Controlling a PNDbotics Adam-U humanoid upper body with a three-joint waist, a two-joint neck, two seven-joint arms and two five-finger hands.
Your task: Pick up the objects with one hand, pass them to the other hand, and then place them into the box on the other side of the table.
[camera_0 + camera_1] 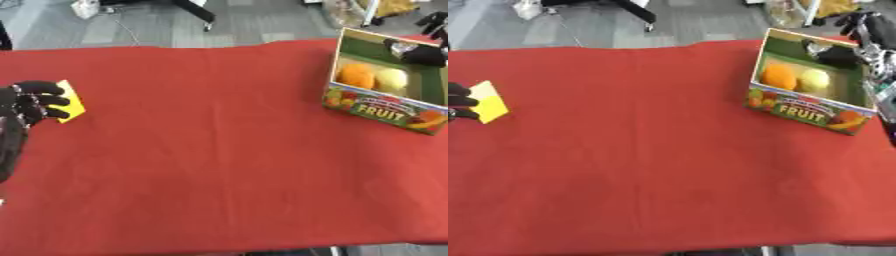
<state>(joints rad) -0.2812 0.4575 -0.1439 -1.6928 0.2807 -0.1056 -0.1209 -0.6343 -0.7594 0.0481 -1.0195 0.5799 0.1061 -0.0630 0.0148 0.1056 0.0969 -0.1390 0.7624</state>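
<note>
- A red cloth-covered table [219, 150] fills the scene from edge to edge, with grey floor visible beyond its far side.
- At about 9 o'clock, the robot's black left hand [31, 102] has its fingers curled over a flat yellow object [487, 101], a thin square-cornered piece lying tilted, paler along its upper edge.
- The left eye view shows most of the left hand and its forearm running down the edge, the fingers covering the object's left part; the right eye view shows only dark fingertips [458, 101] at the edge but bares nearly the whole yellow piece.
- At about 2 o'clock stands an open cardboard box [385, 111], green inside, its front panel printed with pictured fruit and the word FRUIT, set askew to the table's edge.
- Inside the box, an orange round fruit [357, 75] sits just beside a pale yellow round fruit [391, 78], the two touching or nearly so.
- The robot's right hand [418, 53], black with a silver patch, hangs over the box's far right corner; whether its fingers are spread or curled cannot be told.
- The right eye view adds silver arm segments [877, 55] past the box's right side, which the left eye view cuts off.
</note>
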